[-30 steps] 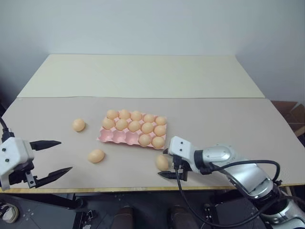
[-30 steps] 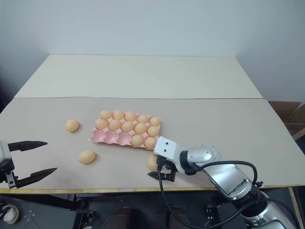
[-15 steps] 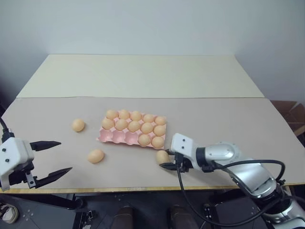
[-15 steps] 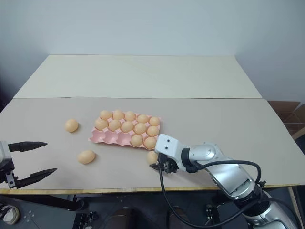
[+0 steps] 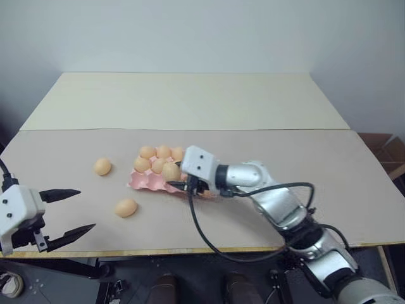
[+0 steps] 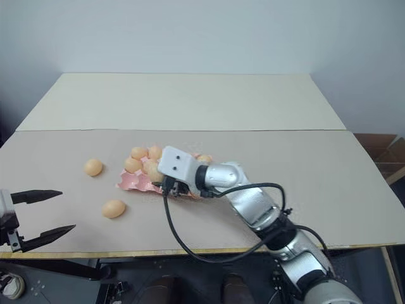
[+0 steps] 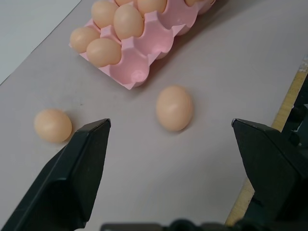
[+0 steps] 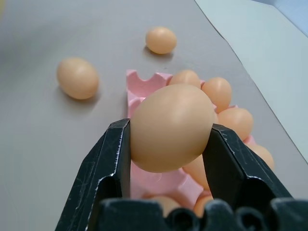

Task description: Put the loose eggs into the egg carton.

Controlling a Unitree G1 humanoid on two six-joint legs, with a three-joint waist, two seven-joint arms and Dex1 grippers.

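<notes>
A: What changed?
B: Right tool (image 8: 166, 139) lifted its egg (image 8: 172, 127) off the worktop's near edge, clamped, now over the carton (image 5: 147, 181).
A: Left tool (image 5: 71, 212)?
B: Unmoved, fingers apart; two eggs (image 5: 126, 207) loose.

The right pincer (image 8: 166, 137), which a second ago sat low on the beige surface (image 5: 316, 164) near its front edge with its black fingers around a smooth pale orange-tan egg (image 8: 172, 126), has closed on that egg and lifted it. The arm has swung toward the robot's left and away from the front edge, and now holds the egg above the flat pink moulded egg carton (image 5: 144, 181), hiding several filled cups.
</notes>
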